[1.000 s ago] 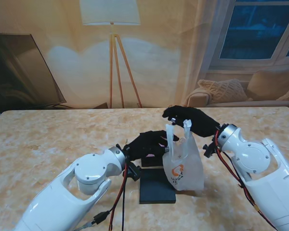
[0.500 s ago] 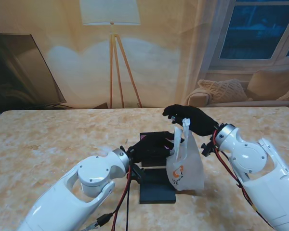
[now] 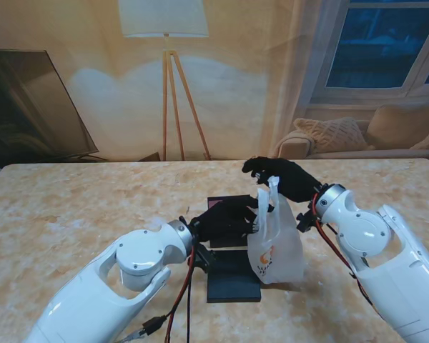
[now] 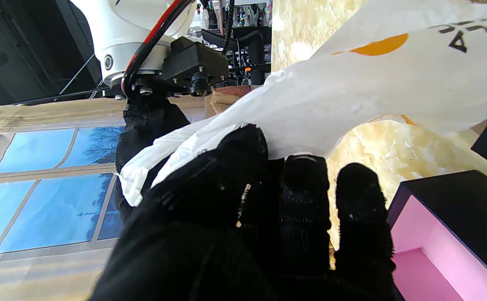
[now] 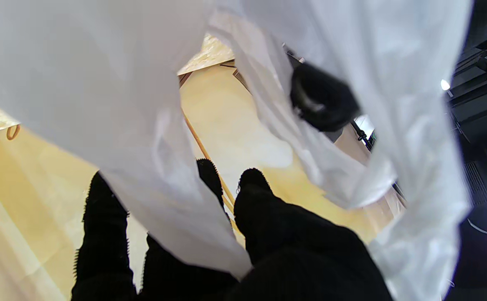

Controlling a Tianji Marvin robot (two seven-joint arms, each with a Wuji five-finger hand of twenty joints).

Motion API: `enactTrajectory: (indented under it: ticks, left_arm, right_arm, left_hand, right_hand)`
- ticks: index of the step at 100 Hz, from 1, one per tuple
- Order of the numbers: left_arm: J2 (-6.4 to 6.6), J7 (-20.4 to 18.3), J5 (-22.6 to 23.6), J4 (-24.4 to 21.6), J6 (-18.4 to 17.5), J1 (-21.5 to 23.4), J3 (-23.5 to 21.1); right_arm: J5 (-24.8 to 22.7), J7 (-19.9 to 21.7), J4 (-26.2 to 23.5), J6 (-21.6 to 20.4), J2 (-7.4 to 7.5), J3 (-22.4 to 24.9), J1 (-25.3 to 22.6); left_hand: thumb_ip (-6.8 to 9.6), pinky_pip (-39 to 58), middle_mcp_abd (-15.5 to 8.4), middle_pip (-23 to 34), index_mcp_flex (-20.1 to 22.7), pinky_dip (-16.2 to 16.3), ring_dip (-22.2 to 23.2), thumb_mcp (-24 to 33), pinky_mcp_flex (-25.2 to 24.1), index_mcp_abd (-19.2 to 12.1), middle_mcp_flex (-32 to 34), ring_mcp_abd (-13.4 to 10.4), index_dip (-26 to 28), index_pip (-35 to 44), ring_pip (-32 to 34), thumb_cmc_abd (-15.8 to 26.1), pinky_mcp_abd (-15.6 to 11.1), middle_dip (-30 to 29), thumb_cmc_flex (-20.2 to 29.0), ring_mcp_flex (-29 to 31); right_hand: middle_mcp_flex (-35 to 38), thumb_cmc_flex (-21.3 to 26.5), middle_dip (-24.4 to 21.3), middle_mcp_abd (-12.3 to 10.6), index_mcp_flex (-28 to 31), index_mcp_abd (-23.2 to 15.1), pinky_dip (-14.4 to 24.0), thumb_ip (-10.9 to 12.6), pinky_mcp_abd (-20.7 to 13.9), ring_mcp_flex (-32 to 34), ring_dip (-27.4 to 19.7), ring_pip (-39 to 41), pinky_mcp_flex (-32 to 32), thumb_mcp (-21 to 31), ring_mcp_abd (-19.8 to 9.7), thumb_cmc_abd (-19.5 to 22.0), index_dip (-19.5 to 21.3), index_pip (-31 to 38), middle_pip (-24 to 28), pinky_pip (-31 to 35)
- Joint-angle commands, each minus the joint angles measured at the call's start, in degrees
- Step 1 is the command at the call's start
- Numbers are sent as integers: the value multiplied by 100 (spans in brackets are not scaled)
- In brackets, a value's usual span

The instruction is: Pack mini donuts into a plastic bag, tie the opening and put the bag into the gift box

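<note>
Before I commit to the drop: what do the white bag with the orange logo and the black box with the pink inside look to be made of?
White bag with the orange logo: thin, translucent plastic film, slightly glossy; it creases and drapes over the left hand and right hand. Black box with the pink inside: likely matte card or paperboard, judging by its flat walls and crisp edges; I can't confirm that.

The stand camera looks down across the counter [image 3: 71, 207]; both wrist cameras sit close against the bag [image 3: 275, 246], which all three views share.
</note>
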Motion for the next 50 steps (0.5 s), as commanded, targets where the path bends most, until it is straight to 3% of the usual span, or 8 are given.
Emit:
enactTrajectory:
  ticks: [1, 15, 33, 50]
  left_arm:
    - [-18, -38, 40, -41, 37, -21, 9]
    - [-39, 41, 159, 18, 89, -100, 35]
    - [-64, 48, 160, 109, 173, -201, 102]
    - [-65, 68, 237, 143, 129, -239, 145]
  right_arm:
    - [17, 105, -47, -19, -40, -23, -36]
    - [48, 170, -59, -78, -24, -28, -45]
    - [-44, 262, -60, -69, 2, -62, -11]
    - [-206, 240, -57, -51, 7, -72, 2]
  left_hand:
    - [-95, 33, -5, -213, -211, 40, -36, -64, -112, -118, -284, -212, -100, -187, -19, 33, -229, 14, 42, -130]
    - [-37, -137, 158, -682, -362, 3, 41, -231, -360, -164, -660, -78, -123, -300, -301, 274, -237, 42, 84, -503]
    - [22, -237, 171, -734, -363, 25, 162, -397, -454, -250, -743, -65, -115, -327, -356, 447, -234, 218, 215, -586]
    - [23, -223, 146, -612, -203, 43, 362, -326, -425, -322, -689, -84, -36, -145, -275, 356, -235, 317, 350, -533]
  right_hand:
    - [-240, 230, -54, 61, 115, 28, -63, 164, 44, -124, -102, 72, -63, 212, 15, 67, 93, -143, 87, 71]
    - [-235, 145, -74, 54, 139, 47, -97, 210, 59, -128, -130, 52, -63, 385, 9, 15, 125, -244, 77, 74]
    - [-256, 170, -102, 106, 154, 99, -121, 222, 85, -156, -166, -14, -98, 428, 37, 6, 114, -319, 33, 54]
    - [-274, 186, -114, 141, 225, 169, -141, 324, 84, -156, -167, -6, -126, 725, 71, -145, 96, -408, 30, 68]
